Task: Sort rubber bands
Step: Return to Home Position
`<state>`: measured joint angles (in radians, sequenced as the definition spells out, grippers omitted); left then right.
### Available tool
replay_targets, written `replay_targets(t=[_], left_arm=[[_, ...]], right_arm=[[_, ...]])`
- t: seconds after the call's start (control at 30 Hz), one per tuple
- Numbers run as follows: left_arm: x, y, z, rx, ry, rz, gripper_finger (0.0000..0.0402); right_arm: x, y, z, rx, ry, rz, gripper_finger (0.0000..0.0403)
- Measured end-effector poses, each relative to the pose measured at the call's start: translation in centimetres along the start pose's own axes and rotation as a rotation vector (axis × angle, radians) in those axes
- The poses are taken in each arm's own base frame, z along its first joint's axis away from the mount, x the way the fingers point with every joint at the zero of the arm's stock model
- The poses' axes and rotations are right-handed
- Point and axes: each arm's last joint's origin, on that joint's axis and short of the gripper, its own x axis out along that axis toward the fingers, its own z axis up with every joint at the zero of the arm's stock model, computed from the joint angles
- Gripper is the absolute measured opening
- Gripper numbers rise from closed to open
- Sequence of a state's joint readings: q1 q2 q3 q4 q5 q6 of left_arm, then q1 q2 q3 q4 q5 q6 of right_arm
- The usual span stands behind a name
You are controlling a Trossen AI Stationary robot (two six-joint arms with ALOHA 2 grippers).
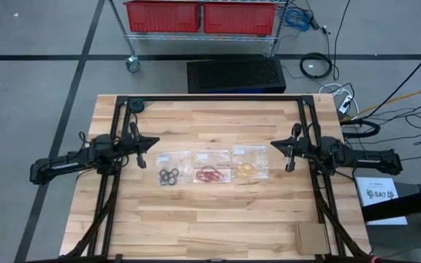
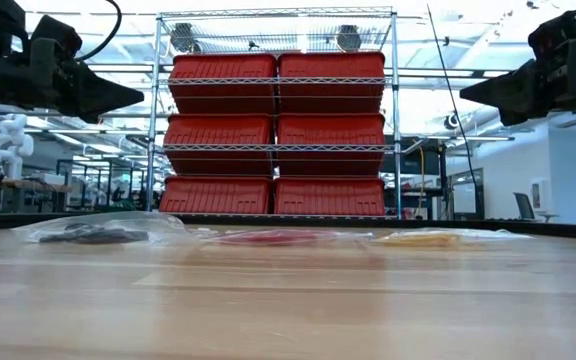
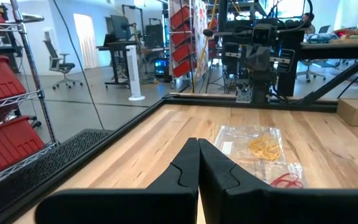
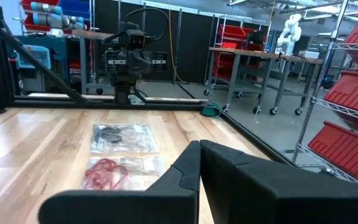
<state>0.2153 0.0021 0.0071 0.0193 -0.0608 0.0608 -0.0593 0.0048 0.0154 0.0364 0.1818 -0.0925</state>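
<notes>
On table (image 1: 218, 219), bagged rubber bands (image 1: 209, 174)

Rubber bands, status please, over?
Left gripper shut, right gripper shut, both empty. Rubber bands sorted by colour in three bags, lined up centrally. Nothing obstructing.

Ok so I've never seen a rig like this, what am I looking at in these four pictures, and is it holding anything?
It is a robot with two dark arms at a wooden table. One picture looks straight down, one looks level across the tabletop, and two come from cameras on the wrists. The left gripper and right gripper hang above the table's two sides, both shut, holding nothing. Between them lie three clear bags in a row, holding black rubber bands, red rubber bands and tan rubber bands.
</notes>
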Motion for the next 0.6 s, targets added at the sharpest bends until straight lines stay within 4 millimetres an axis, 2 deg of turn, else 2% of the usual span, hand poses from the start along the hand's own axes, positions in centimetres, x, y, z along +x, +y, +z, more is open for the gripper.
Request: replay_targets(t=[0.33,0.6], left_arm=[[0.0,0.0,0.0,-0.001,0.0,0.0,0.0002],[0.0,0.0,0.0,-0.001,0.0,0.0,0.0002]], right_arm=[[0.0,0.0,0.0,-0.069,0.0,0.0,0.0],[0.0,0.0,0.0,-0.05,0.0,0.0,0.0]])
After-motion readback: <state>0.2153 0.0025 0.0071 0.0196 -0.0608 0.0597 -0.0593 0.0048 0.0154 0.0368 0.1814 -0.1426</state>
